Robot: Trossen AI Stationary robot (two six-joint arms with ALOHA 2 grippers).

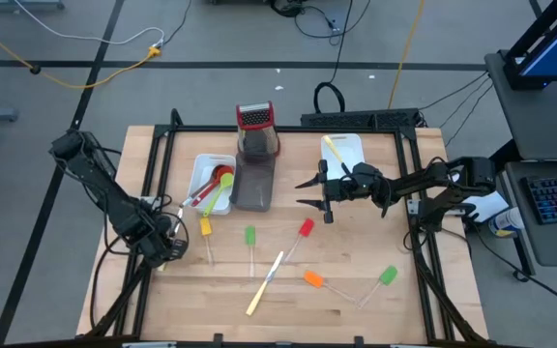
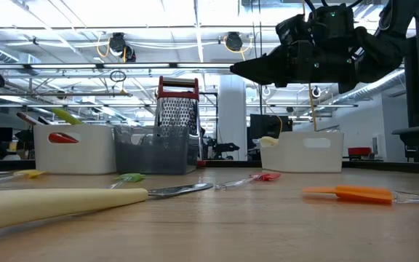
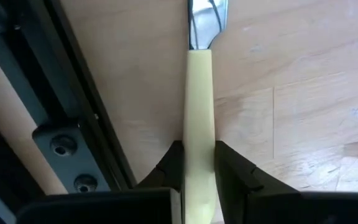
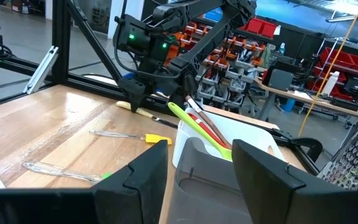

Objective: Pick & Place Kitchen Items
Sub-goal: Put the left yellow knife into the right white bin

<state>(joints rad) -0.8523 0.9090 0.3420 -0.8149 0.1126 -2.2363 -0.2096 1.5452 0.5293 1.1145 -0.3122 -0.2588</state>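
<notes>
High view gives you the count: six loose utensils on the wooden table (image 1: 114, 193) — a yellow spatula (image 1: 205, 227), a green spatula (image 1: 250, 236), a red spatula (image 1: 305, 229), an orange spatula (image 1: 313, 279), a second green spatula (image 1: 387, 275) and a pale-handled knife (image 1: 265, 283) in the middle. Three trays stand at the back: a white tray (image 1: 201, 169) holding a red spoon (image 1: 222, 177) and a green spoon (image 1: 215, 201), a grey tray (image 1: 254, 184), and another white tray (image 1: 361, 145) with one pale utensil inside. One red-topped metal box grater (image 1: 255, 129) stands behind the grey tray.

Your left gripper (image 3: 197, 168) is low at the table's left edge, fingers (image 3: 235, 171) pressed against both sides of a second pale knife handle (image 3: 199, 124). Beside it runs the black frame rail (image 3: 61, 137). Your right gripper (image 1: 314, 193) hovers above the table just beside the grey tray, jaws partly open and holding nothing.
</notes>
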